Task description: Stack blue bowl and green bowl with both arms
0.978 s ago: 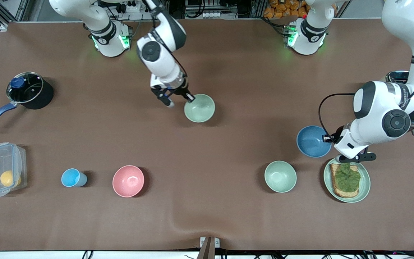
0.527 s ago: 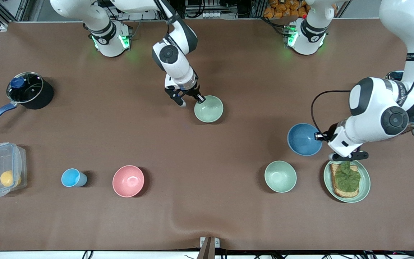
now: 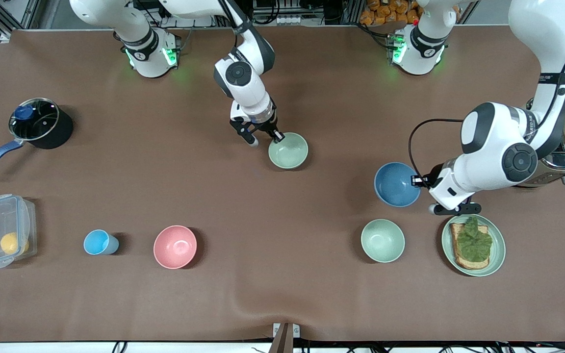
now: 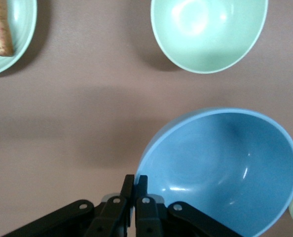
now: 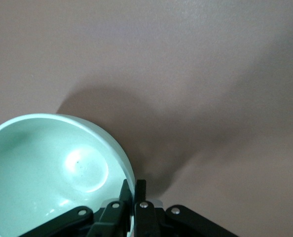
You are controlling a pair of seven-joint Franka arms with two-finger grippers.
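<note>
Both tools clamp rims, left tool [image 4: 135, 181] on blue bowl [image 3: 397, 184], right tool [image 5: 132, 185] on green bowl [image 3: 288, 150], fingertips mostly hidden, open desk [image 3: 331, 98] between.

Smooth bowls on a soft-looking brown table cover
The blue bowl [image 3: 397, 184] and the green bowl [image 3: 288, 150] look smooth with a little shine inside. The brown table cover [image 3: 282, 294] is dull and a bit wrinkled. The box [image 3: 3, 230] is clear plastic. The pot [image 3: 42, 122] is dark with a see-through lid. The toaster [image 3: 564, 157] is shiny metal. The robot arms look like glossy white plastic
</note>
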